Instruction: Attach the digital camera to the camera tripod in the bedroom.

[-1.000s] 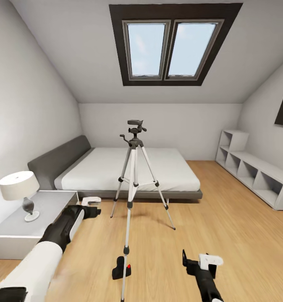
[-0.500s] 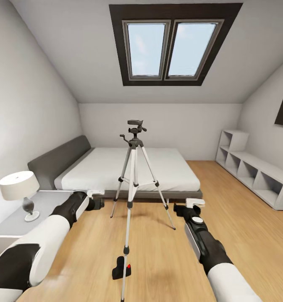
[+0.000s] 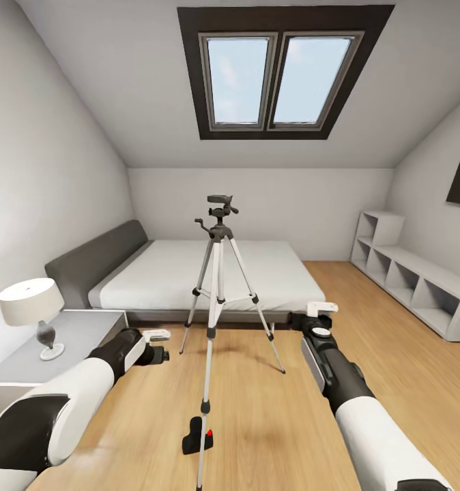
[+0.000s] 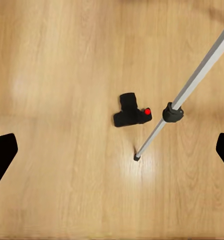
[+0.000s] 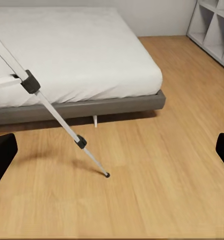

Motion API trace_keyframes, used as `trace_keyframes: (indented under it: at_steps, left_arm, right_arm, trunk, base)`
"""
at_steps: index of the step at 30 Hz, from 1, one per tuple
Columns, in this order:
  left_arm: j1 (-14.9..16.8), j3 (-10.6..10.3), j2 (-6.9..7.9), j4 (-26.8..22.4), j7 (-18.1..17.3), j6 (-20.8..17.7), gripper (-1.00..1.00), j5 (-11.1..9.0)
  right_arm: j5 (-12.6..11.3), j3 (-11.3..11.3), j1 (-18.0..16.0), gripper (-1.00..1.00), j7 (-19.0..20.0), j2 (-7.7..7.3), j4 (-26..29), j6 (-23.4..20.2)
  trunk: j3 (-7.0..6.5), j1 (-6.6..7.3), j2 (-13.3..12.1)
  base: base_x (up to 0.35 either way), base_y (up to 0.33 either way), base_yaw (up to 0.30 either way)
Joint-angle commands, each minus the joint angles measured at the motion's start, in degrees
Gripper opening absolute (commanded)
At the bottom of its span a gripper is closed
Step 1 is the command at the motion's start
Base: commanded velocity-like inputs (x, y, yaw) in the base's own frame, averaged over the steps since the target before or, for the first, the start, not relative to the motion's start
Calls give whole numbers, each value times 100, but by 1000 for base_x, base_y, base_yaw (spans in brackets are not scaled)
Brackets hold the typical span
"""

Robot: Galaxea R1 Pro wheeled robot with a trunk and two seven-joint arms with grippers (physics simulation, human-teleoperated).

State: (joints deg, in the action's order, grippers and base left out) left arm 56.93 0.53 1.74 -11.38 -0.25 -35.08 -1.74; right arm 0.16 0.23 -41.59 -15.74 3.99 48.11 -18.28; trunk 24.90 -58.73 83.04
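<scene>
Our 2 grippers, left [image 3: 156, 335] and right [image 3: 317, 308], hang wide open either side of the camera tripod [image 3: 217, 273]; the digital camera [image 3: 196, 435] lies on the wood floor [image 3: 271, 423] close to its nearest leg.

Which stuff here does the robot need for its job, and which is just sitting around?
Needed:
- digital camera, on the floor by a tripod leg
- camera tripod, standing before the bed

Just there:
- bed
- table lamp
- nightstand
- shelf unit
- skylight
</scene>
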Motion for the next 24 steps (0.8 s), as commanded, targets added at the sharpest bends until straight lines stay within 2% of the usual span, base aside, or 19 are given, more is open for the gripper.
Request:
trace_keyframes:
  at_steps: [1, 10, 24]
  left_arm:
    - [2, 5, -1, 6, -1, -30, 100, -17]
    - [2, 8, 7, 64, 23, -42, 100, -15]
    - [2, 11, -31, 252, 31, -55, 100, -18]
  right_arm:
    - [1, 3, -4, 100, -20, -5, 24, -72]
    - [1, 4, -11, 100, -10, -37, 116, -240]
    - [-8, 4, -10, 100, -4, -38, 160, -246]
  trunk:
    - [7, 0, 4]
    - [7, 0, 4]
    - [258, -307, 565]
  base:
    - [0, 0, 0]
    - [0, 0, 0]
    - [0, 0, 0]
